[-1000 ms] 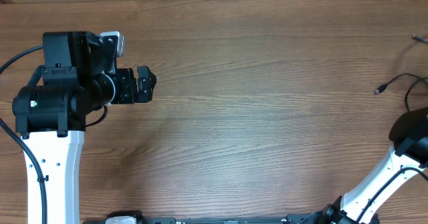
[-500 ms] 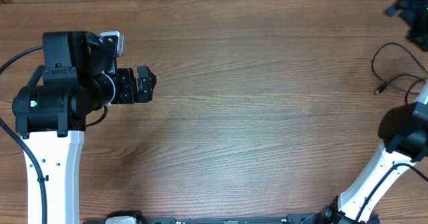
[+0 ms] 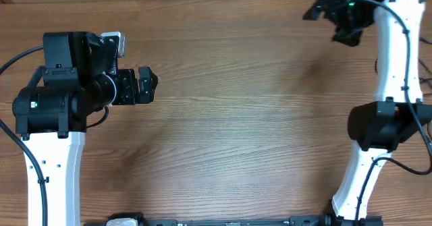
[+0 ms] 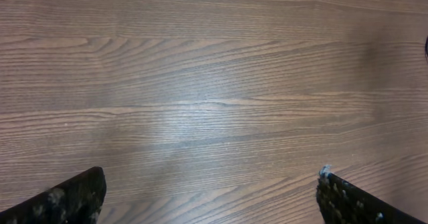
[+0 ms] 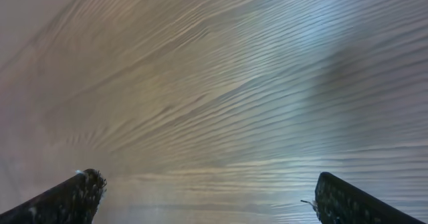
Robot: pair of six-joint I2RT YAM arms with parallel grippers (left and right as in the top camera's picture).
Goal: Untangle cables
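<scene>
My left gripper point(image 4: 212, 198) and right gripper point(image 5: 207, 197) both gape wide, holding nothing, above the wooden table point(image 3: 256, 118). The cables point(image 3: 376, 65) show only as thin strands beside the right arm, far right of the overhead view.

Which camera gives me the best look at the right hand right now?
Overhead: the right hand shows whole at top right, open and empty. The right wrist view catches only its two fingertips in the bottom corners. The left wrist view does not show it.
</scene>
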